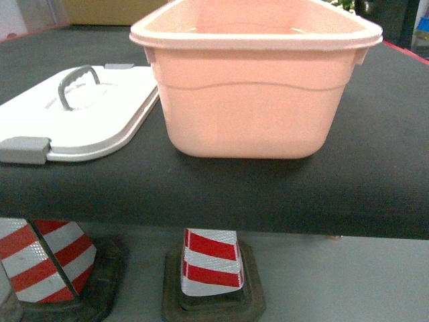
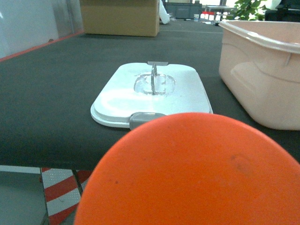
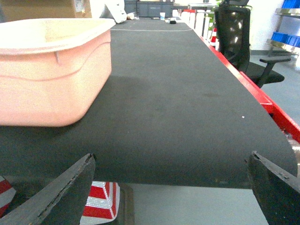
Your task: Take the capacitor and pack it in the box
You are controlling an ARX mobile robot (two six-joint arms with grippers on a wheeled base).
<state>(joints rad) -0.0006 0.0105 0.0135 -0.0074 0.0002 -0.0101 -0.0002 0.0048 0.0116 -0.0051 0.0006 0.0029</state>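
Dark felt tabletop (image 1: 375, 174) is stretching out ahead of me, striped cones (image 1: 209, 263) sitting on the floor under its edge. The pink box (image 1: 255, 87) is sitting open near that edge, its white lid (image 1: 87, 111) lying flat just beside it. My right fingers (image 3: 173, 192) are hanging spread wide, gripping nothing. Something orange (image 2: 187, 173) is blocking my left camera, most likely the capacitor, held in those fingers.

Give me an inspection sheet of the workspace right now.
Surface: dark mat table, bare right of the box.
Job's things: pink box open, upright; white lid flat beside it, handle up. Orange object held by the left end effector, most likely the capacitor.
Left wrist view: filled by the orange object.
End effectors: right end effector open, empty; left around the orange object.
Cables: nothing seen.
Surroundings: striped cones below the table, cardboard carton, black chair.
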